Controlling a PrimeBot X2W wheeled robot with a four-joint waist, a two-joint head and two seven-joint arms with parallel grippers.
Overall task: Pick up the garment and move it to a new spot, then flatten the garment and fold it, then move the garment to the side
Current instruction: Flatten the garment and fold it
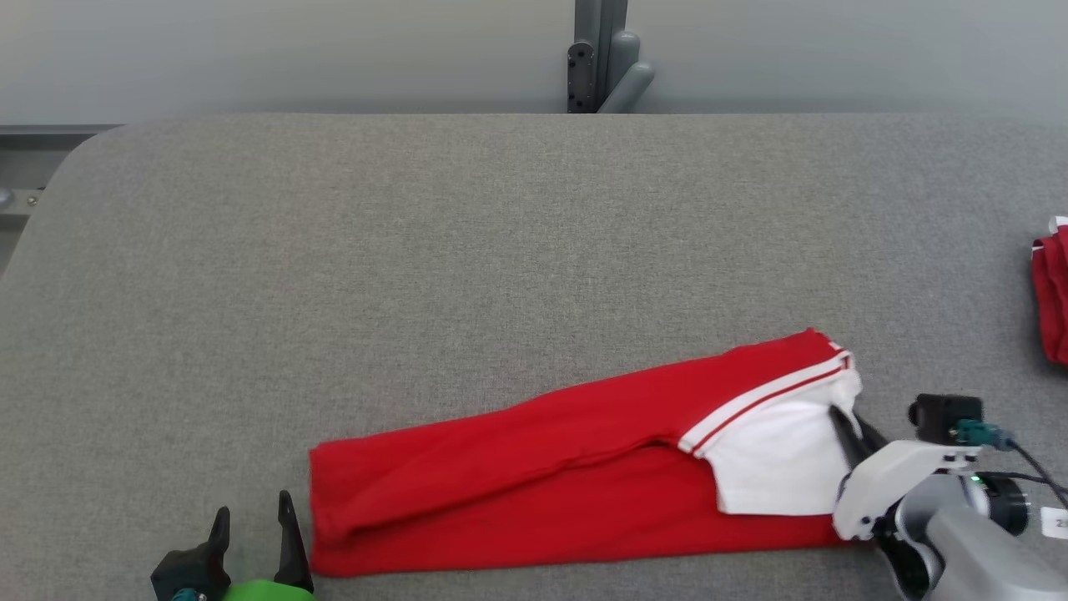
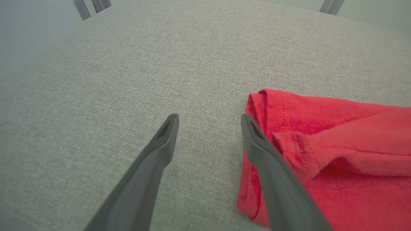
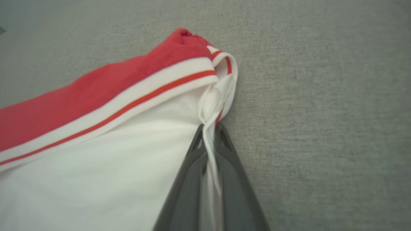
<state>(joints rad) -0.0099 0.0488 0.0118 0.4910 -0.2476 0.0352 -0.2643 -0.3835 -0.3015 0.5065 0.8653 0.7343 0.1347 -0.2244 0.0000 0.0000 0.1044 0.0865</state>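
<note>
Grey cloth surface (image 1: 534, 250). Right jaws at 4 o'clock, pinched shut on the white trimmed edge of one long folded red garment (image 1: 542, 467). Left jaws at 7 o'clock stand wide and hold nothing, just beside its other end. Second red garment (image 1: 1053, 292) at 3 o'clock, well apart. Garments: two.

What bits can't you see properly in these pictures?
- Head view: the red cloth at the right edge is cut off by the picture, so what it is stays unclear.
- Head view: the grey post behind the table is cut off by the top edge.
- Right wrist view: the right pincer is shut on the garment; blur and the white cloth hide how much it pinches.
</note>
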